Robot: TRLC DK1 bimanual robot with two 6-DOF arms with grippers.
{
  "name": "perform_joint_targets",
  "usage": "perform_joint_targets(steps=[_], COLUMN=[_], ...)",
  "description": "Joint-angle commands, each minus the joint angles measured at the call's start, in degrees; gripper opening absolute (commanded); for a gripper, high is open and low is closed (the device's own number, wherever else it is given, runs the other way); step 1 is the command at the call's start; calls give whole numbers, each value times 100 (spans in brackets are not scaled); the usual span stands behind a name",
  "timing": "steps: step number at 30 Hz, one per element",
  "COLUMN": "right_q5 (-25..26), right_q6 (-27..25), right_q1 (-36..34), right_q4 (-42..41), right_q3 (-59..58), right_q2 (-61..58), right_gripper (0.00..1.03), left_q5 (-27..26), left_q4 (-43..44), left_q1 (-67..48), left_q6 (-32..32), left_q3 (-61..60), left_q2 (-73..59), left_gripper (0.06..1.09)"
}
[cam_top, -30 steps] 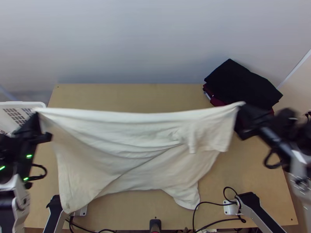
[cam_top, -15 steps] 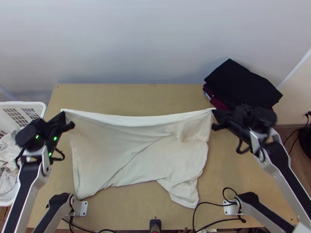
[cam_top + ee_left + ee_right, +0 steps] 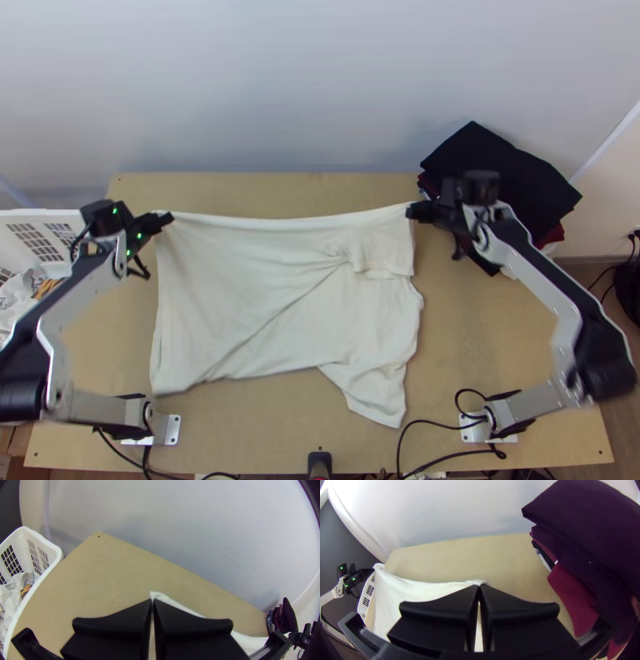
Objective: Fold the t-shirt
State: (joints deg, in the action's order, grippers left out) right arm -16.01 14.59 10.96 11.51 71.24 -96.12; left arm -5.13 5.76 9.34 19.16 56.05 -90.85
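In the top view my left gripper (image 3: 166,218) is shut on the far left corner of the cream t-shirt (image 3: 264,304), and my right gripper (image 3: 412,211) is shut on its far right corner. Between them the far edge hangs stretched in a slight sag. The rest lies toward the table's near side, with a diagonal crease and a bunched flap at lower right. In the left wrist view the left gripper (image 3: 152,600) pinches white cloth (image 3: 173,603). The right gripper (image 3: 479,586) in the right wrist view has cloth (image 3: 416,588) between its closed tips.
A stack of dark folded clothes (image 3: 500,172) stands at the table's far right corner, close to the right gripper. Beyond the left edge is a white basket (image 3: 40,214) with clothes inside. Bare wood (image 3: 280,192) runs behind the shirt, and black cables (image 3: 432,418) lie near the front.
Both grippers have moved inward and toward the table's far side, carrying the shirt's corners. The shirt's near edge has shifted slightly up the picture.
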Motion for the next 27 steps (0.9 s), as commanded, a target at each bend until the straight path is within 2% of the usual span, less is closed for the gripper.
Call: perform_joint_targets(steps=[1, 5, 10, 16, 19, 27], right_q5=[89, 230, 309, 300, 300, 265], right_q6=[149, 176, 352, 501, 536, 536], right_q1=[-85, -112, -244, -261, -252, -112], right_q4=[141, 343, 616, 1416, 1829, 2629], right_q3=[636, 1181, 1832, 2702, 2922, 2878], right_q2=[-663, -1269, -1841, -2377, -2456, -2139], right_gripper=[3, 3, 3, 3, 3, 3], left_q5=[-6, -32, -32, -41, -191, -1017], left_q4=[74, -101, -769, -1648, -1921, -2501], left_q1=[112, 155, 155, 155, 164, 393], left_q6=[106, 106, 106, 185, 185, 308], left_q3=[653, 1303, 2279, 3263, 3368, 3193], left_q2=[-645, -1304, -2112, -2745, -2728, -2271], left_gripper=[10, 10, 10, 9, 10, 9])
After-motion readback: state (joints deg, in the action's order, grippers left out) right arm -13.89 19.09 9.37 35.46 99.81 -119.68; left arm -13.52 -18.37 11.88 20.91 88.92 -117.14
